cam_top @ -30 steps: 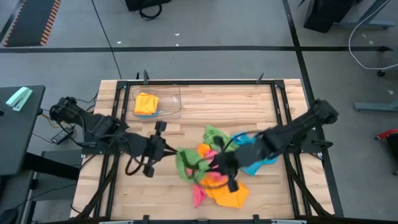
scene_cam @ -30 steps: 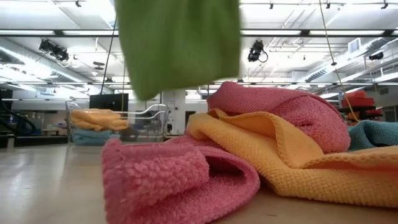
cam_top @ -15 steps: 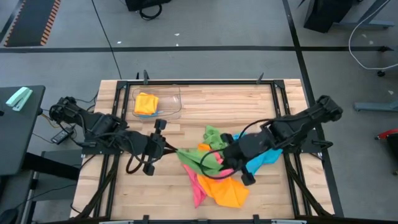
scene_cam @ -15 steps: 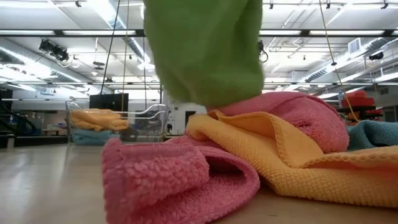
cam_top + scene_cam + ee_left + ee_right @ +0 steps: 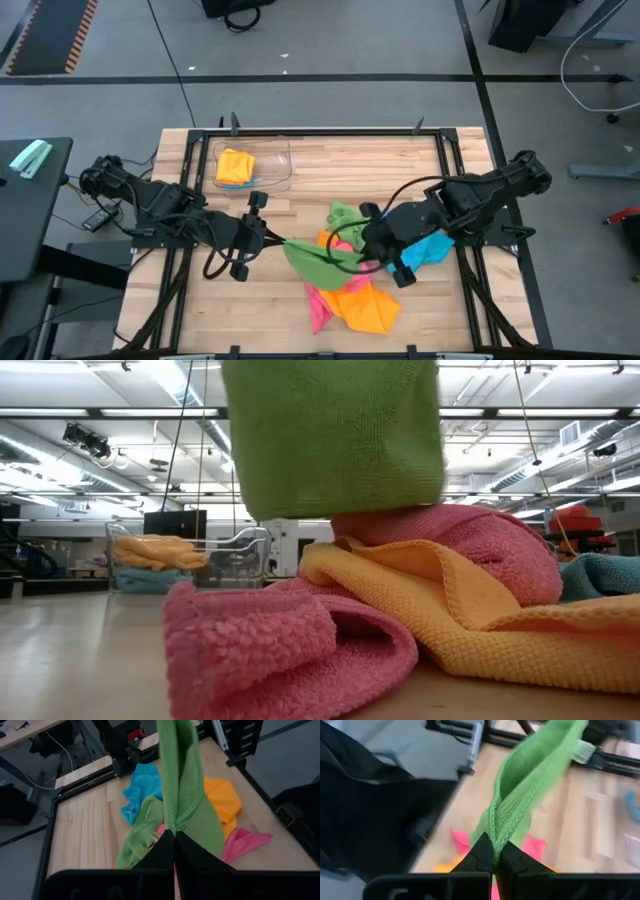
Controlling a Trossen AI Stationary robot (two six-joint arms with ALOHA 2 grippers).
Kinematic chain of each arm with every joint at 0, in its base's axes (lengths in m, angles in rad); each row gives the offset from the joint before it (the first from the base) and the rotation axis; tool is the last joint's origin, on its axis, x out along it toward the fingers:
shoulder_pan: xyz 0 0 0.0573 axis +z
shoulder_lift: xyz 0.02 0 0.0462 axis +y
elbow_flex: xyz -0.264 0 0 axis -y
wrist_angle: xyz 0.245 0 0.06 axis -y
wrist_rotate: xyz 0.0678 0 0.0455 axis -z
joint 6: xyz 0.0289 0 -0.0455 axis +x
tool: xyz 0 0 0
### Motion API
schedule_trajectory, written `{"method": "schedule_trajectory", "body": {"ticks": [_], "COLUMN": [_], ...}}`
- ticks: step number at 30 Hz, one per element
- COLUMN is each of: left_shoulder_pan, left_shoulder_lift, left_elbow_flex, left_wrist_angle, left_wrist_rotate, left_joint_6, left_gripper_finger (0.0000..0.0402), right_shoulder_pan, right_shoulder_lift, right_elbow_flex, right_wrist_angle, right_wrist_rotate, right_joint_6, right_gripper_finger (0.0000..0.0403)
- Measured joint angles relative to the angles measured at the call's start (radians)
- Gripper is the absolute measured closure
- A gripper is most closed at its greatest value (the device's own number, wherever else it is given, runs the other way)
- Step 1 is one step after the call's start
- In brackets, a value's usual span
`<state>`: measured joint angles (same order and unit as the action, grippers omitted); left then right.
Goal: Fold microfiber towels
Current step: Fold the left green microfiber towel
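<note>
A green microfiber towel (image 5: pixel 320 256) is stretched in the air between my two grippers. It hangs in front of the low view (image 5: pixel 335 435), above the pile. My left gripper (image 5: pixel 275 242) is shut on its left end and my right gripper (image 5: pixel 366 258) is shut on its right end. Below lie a pink towel (image 5: pixel 318 306), an orange-yellow towel (image 5: pixel 365 308), a blue towel (image 5: pixel 430 250) and another green cloth (image 5: pixel 345 213), heaped on the table. My left gripper pinches the green towel's stitched edge (image 5: pixel 173 822) between its two fingers, where the cloth is gathered in a fold. The towel is clear of the table and runs away from the fingers toward the other gripper. My right gripper pinches a bunched, folded edge of the green towel (image 5: pixel 495 831) between its two fingers. The cloth leads away from the fingers in a narrow band toward the left arm, lifted clear of the pile.
A clear plastic bin (image 5: pixel 270 180) at the far left holds a folded orange-yellow towel (image 5: pixel 235 165) on a blue one (image 5: pixel 150 582). Bare wood lies at the near left (image 5: pixel 230 310) and along the far side (image 5: pixel 370 165). A metal frame (image 5: pixel 455 175) runs around the table.
My right gripper has moved toward the table's right edge and a little toward the far edge, holding the green towel. The towel has been drawn out between the grippers. In the low view its hanging part has spread wider and its lower edge has become level.
</note>
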<state>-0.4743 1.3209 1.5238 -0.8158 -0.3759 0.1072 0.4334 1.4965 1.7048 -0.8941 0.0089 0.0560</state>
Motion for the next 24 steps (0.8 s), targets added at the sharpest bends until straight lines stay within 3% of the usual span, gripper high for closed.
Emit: {"method": "schedule_trajectory", "body": {"ticks": [2,5,7,9,11,14,17,24], "left_shoulder_pan": [0.009,0.037,0.075,0.118,0.168,0.246,0.337,0.569], "left_shoulder_lift": [0.000,-0.006,-0.010,-0.009,-0.005,0.001,0.001,0.018], "left_elbow_flex": [0.000,0.000,0.001,0.000,0.000,-0.001,-0.017,-0.085], "left_wrist_angle": [-0.008,0.003,0.002,-0.004,0.006,0.016,0.076,0.226], "left_wrist_rotate": [-0.003,-0.033,-0.048,-0.049,-0.047,-0.044,-0.020,0.171], "left_joint_6": [0.016,0.050,0.078,0.098,0.122,0.164,0.206,0.350], "left_gripper_finger": [0.0396,0.0391,0.0390,0.0394,0.0396,0.0393,0.0388,0.0395], "right_shoulder_pan": [0.001,-0.011,-0.017,-0.037,-0.065,-0.103,-0.152,-0.296], "right_shoulder_lift": [-0.002,-0.009,-0.004,-0.003,-0.007,-0.006,-0.006,-0.006], "right_elbow_flex": [0.046,0.118,0.146,0.160,0.164,0.150,0.123,0.064], "right_wrist_angle": [-0.059,-0.117,-0.174,-0.213,-0.265,-0.329,-0.367,-0.364], "right_wrist_rotate": [0.124,0.162,0.245,0.330,0.321,0.439,0.423,0.480], "right_joint_6": [0.023,0.013,0.005,0.029,0.023,0.057,0.024,-0.097], "right_gripper_finger": [0.0395,0.0395,0.0395,0.0395,0.0395,0.0395,0.0395,0.0395]}}
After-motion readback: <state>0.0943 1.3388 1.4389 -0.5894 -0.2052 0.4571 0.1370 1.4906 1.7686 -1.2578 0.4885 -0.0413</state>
